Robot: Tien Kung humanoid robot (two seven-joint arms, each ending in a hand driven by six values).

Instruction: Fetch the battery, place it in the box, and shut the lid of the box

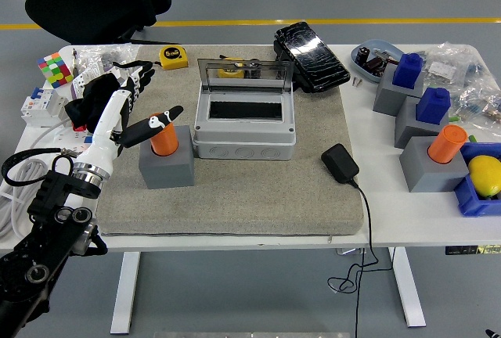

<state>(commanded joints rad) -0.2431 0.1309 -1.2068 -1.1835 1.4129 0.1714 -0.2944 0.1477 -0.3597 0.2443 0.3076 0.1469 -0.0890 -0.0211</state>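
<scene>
A coarse, matt grey felt mat (pixel 235 189) covers the smooth white table (pixel 423 213). The light grey plastic box (pixel 244 131) has a clear glossy lid (pixel 244 74). Just right of it lies a shiny black plastic-wrapped pack (pixel 311 55).

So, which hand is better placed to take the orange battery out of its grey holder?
The left hand: its fingers already reach the orange battery in the grey holder, beside the open box. The right hand is not in view.

Orange battery (pixel 163 141) in a grey block (pixel 167 167), grey box (pixel 244 124) with clear lid (pixel 244 74), white tabletop (pixel 415 217), grey mat (pixel 250 193)
</scene>
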